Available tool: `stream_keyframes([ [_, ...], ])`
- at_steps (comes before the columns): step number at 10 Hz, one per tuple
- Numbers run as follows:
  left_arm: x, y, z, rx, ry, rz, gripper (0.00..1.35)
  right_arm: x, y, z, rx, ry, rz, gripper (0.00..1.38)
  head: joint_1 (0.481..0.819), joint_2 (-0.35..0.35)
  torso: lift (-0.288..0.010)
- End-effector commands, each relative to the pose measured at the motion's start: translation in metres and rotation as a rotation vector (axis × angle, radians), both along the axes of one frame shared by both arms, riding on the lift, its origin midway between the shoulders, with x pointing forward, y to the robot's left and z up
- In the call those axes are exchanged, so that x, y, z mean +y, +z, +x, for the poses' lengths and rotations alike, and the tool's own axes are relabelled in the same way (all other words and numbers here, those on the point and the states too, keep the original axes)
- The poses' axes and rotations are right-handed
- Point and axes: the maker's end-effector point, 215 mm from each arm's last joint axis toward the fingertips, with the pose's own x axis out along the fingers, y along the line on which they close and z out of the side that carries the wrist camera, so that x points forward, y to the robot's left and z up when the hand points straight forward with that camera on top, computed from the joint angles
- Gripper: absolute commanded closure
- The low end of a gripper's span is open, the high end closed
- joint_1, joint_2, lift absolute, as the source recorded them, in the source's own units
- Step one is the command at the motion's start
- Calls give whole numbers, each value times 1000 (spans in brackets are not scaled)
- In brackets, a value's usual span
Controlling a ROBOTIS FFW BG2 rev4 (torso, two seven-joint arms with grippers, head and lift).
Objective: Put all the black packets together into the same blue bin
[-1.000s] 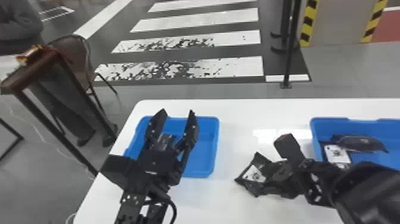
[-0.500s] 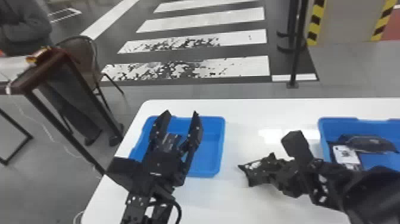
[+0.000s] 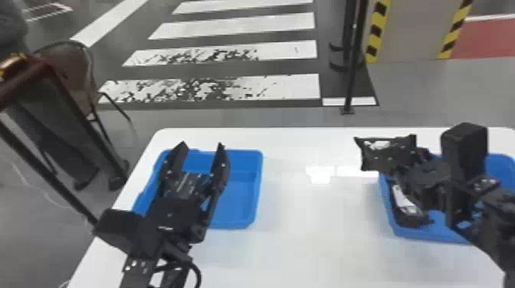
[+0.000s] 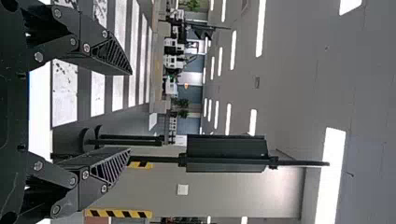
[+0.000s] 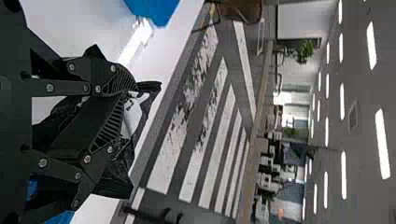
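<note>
My right gripper point(image 3: 406, 155) is over the left part of the right blue bin point(image 3: 425, 234), shut on a black packet point(image 3: 369, 155) with a white label. In the right wrist view the right gripper point(image 5: 130, 91) pinches the crumpled packet point(image 5: 116, 179). Inside the right bin lies another black packet point(image 3: 412, 219) with a white label, partly hidden by the right arm. My left gripper point(image 3: 201, 147) stands open above the left blue bin point(image 3: 239, 199), whose visible floor is bare. The left wrist view shows the left gripper point(image 4: 130, 112) with its fingers wide apart and nothing between them.
Both bins stand on a white table point(image 3: 318, 214), with a stretch of tabletop between them. Beyond its far edge are a black post point(image 3: 350, 76) and a striped floor. A brown side table point(image 3: 50, 69) and a chair point(image 3: 72, 72) are at the left.
The right gripper has lifted the packet from the tabletop between the bins and moved it right and away, over the right bin. The left gripper remains open over the left bin.
</note>
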Motion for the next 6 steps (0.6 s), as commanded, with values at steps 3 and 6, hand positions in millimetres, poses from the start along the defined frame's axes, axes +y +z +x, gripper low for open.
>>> stream_keyframes([
  [3, 7, 0, -3, -11, 12, -19, 498, -163, -7, -17, 19, -311, -86, 1130, 695, -30, -110],
  [6, 8, 1, -3, -14, 14, -18, 498, -217, -22, -40, 52, -412, -97, 665, 695, -142, -110],
])
